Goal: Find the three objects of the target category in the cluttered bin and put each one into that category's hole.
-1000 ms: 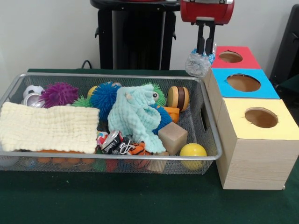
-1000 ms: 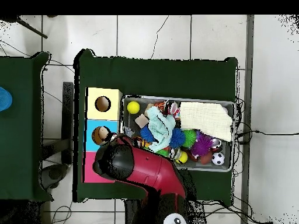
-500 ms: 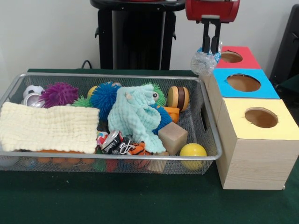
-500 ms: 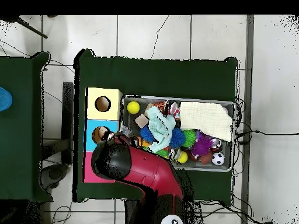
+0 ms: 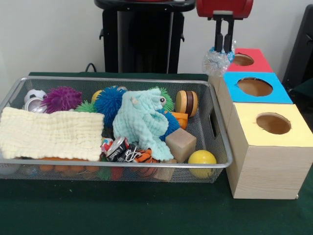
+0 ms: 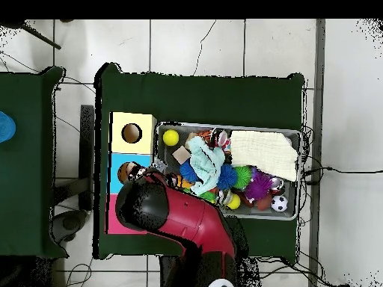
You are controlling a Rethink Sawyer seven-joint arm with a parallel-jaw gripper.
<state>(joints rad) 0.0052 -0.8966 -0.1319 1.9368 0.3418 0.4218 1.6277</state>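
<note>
Nearest the front edge of the surface, the wire bin (image 5: 221,142) still holds its clutter: yellow ball (image 5: 202,160), wooden block (image 5: 180,144), pale cloth (image 5: 49,133), spiky balls. Beside it stand the yellow box (image 5: 266,152), blue box (image 5: 254,87) and red box (image 5: 244,59) toward the far edge. There the gripper (image 5: 224,48) is clamped on a crumpled clear plastic bottle (image 5: 216,61), hanging at the red box's bin-side edge, short of its hole (image 5: 241,59). Released here, it would likely strike the rim and bounce off. Overhead, the arm (image 6: 176,217) hides only part of the red box; the front view shows the grasp more clearly.
</note>
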